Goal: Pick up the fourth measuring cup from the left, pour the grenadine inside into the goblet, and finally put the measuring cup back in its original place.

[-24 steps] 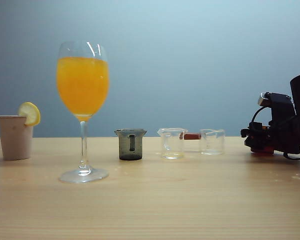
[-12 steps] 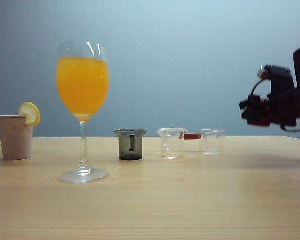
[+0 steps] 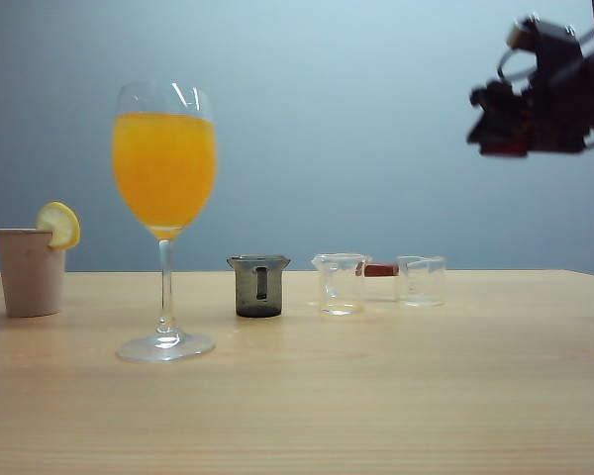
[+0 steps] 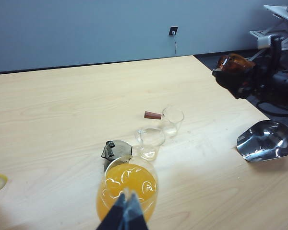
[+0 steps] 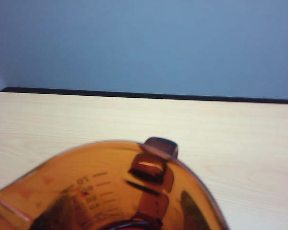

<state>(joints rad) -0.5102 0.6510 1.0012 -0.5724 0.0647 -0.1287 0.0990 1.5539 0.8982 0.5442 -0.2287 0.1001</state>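
Three cups [image 3: 339, 283] below raised right gripper [image 3: 497, 124]; left gripper [image 4: 126, 211] above goblet [image 3: 164, 218]

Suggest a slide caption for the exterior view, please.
Right claw carries the amber measuring cup high above the table, right of the juice-filled goblet.

I log the amber measuring cup [image 5: 110, 187]: translucent brown plastic, printed scale lines, small side handle, raised high off the table at the far right. I log the goblet [image 3: 164, 218]: tall clear stemmed glass, upright, bowl nearly full of orange liquid, standing left of centre.
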